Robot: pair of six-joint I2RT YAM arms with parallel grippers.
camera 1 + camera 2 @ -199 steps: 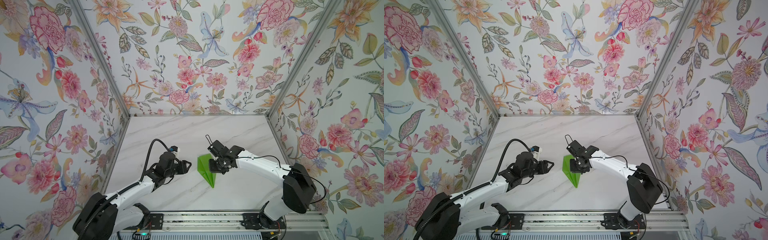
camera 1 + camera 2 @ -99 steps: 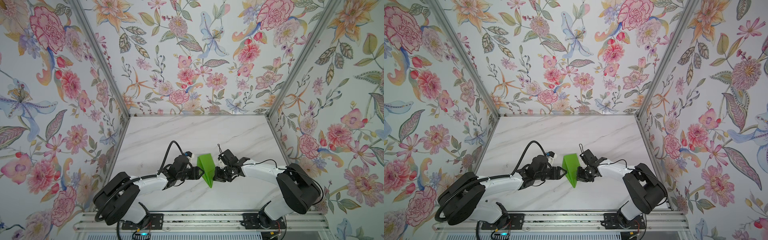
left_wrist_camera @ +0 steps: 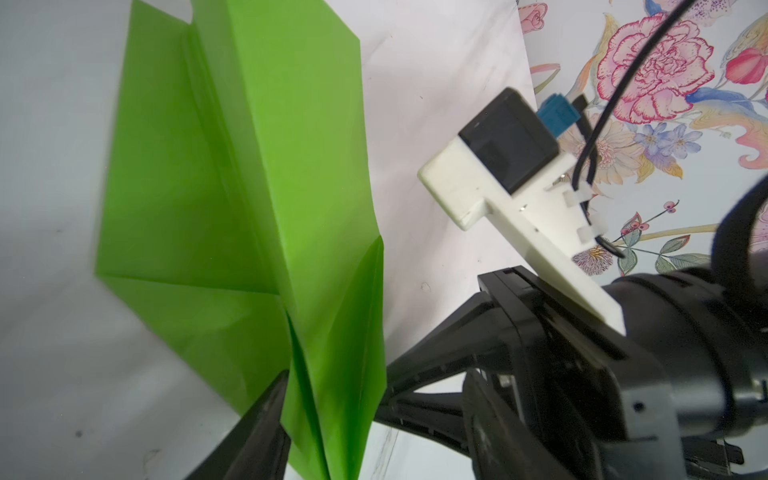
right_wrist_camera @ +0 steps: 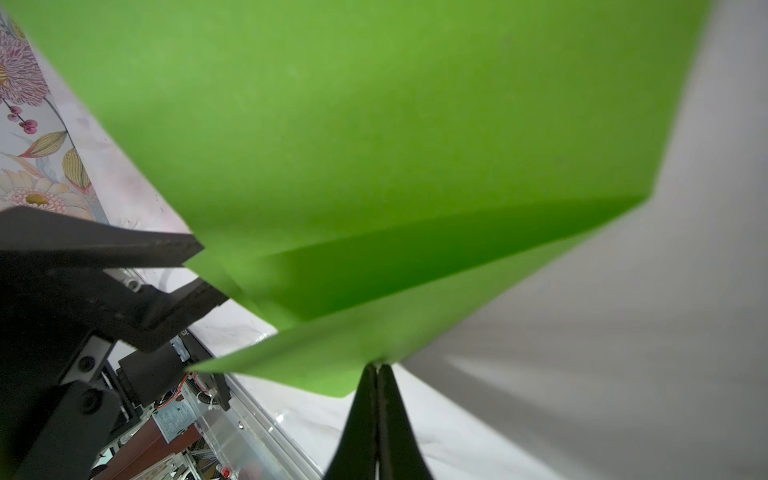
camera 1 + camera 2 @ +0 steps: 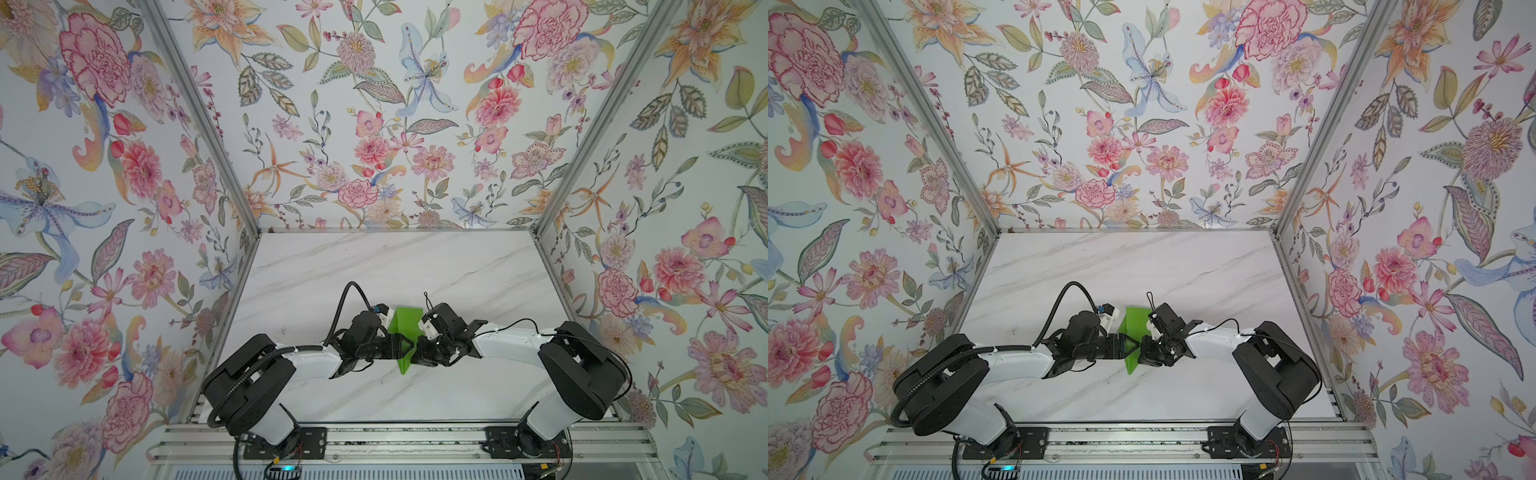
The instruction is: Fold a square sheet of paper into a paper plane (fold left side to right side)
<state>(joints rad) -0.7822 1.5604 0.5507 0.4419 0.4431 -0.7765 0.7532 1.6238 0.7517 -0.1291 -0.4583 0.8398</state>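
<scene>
I have the green paper plane (image 5: 406, 326) (image 5: 1133, 328) at the middle of the marble counter (image 5: 374, 266), toward its near edge. It sits right between my two arms, and its narrow end points at the base rail.

The right claw (image 5: 417, 353) (image 5: 1142, 351) is clenched. In the right wrist view its two fingers (image 4: 365, 415) are pressed flat together where they meet the lower edge of the paper (image 4: 374, 124), so I read that as a grip on the plane.

The left claw (image 5: 409, 347) (image 5: 1133, 345) is released. From the right wrist camera I see its fingers standing apart (image 4: 210, 272), with a folded corner of the paper poking into the gap and brushing the upper tip.

In the left wrist view one panel of the plane (image 3: 249, 187) lies against the counter and the other rises from the centre crease. One of my own fingers (image 3: 262, 428) sits beside the crease. The right claw (image 3: 384, 392) comes in from the right side, and its wrist camera (image 3: 507, 141) is above it.
</scene>
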